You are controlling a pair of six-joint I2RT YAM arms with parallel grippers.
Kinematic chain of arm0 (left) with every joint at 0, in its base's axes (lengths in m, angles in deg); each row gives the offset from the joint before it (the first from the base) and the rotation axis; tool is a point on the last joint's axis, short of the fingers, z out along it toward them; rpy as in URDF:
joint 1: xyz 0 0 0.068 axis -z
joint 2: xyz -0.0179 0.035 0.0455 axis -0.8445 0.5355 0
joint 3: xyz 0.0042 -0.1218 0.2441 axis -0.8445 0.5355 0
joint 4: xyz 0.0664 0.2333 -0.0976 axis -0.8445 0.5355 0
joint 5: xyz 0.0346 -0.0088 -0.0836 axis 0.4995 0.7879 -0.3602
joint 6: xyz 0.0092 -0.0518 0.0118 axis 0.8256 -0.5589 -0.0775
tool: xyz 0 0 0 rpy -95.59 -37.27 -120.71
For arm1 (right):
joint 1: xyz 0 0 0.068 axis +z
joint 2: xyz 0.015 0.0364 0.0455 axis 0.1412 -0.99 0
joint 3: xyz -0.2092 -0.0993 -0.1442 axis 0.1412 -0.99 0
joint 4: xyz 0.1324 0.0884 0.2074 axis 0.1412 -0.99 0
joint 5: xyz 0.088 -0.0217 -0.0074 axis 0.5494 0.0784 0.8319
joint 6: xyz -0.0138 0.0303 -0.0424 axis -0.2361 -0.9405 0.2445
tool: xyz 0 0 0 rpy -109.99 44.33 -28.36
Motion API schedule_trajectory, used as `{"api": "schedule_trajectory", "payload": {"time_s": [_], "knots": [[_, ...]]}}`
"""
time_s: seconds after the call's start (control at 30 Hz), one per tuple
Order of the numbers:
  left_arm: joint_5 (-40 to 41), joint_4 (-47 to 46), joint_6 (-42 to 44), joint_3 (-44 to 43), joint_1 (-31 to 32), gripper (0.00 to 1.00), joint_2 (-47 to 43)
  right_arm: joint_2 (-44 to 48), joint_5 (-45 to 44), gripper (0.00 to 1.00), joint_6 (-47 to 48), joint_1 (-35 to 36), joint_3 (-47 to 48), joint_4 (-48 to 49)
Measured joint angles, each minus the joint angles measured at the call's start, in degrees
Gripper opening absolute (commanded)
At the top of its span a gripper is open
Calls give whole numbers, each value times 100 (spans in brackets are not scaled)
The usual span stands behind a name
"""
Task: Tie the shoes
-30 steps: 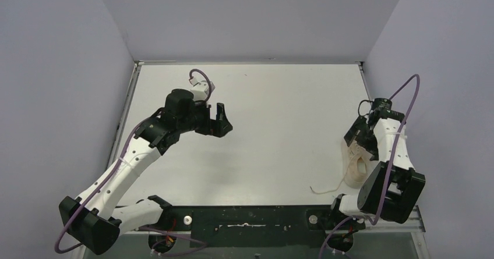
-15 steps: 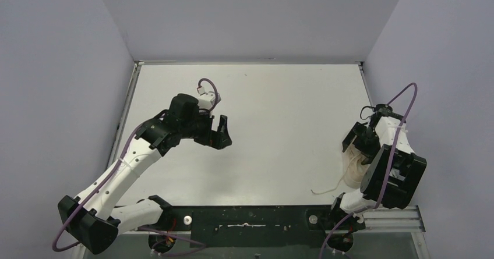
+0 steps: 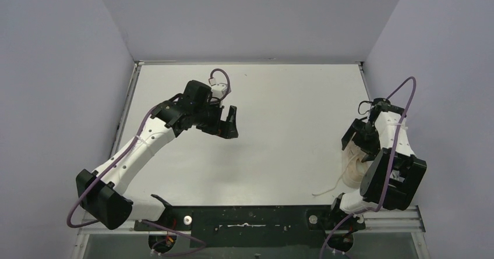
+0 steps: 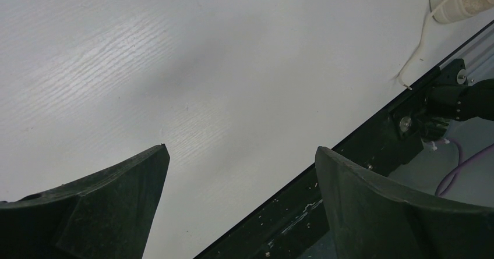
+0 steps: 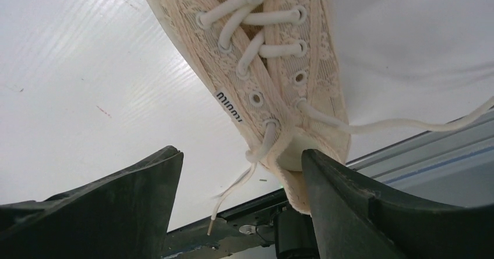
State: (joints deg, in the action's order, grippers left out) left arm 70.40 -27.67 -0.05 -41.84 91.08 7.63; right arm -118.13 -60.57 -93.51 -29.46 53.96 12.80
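The right gripper (image 5: 240, 154) stands partly open over the shoe (image 5: 262, 67), holding nothing. Its right finger (image 5: 349, 201) touches the shoe's collar, while the left finger (image 5: 134, 195) is clear of it. Between them hangs one loose lace end (image 5: 233, 192); the other lace (image 5: 402, 125) trails off to the side. The laces are threaded through the eyelets but untied. The shoe sits on the table (image 3: 279, 96) at its near right corner, close to the right arm's base.

The left gripper (image 4: 239, 151) is wide open and empty, hovering over bare table well away from the shoe.

This looks like the first step, taking up a lace end. Next, the right gripper probably needs to settle on one thin lace alone, not the collar, and the left should come across for the other
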Motion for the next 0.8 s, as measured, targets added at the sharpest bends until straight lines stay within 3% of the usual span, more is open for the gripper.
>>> {"api": "schedule_trajectory", "payload": {"time_s": [0.1, 0.23, 0.47, 0.8], "knots": [[-33, 11, 0, -83, 0, 96, 219, 109, -2, 74, -81, -24, 0, -127], [-59, 33, 0, -177, 11, 96, 476, 107, 50, 60, -127, -50, -35, -81], [-59, 131, 50, -365, 20, 96, 682, -260, 170, 59, -125, -74, -208, 205], [17, 297, 153, -494, -20, 96, 890, -848, 129, 27, -94, 175, -221, 382]]}}
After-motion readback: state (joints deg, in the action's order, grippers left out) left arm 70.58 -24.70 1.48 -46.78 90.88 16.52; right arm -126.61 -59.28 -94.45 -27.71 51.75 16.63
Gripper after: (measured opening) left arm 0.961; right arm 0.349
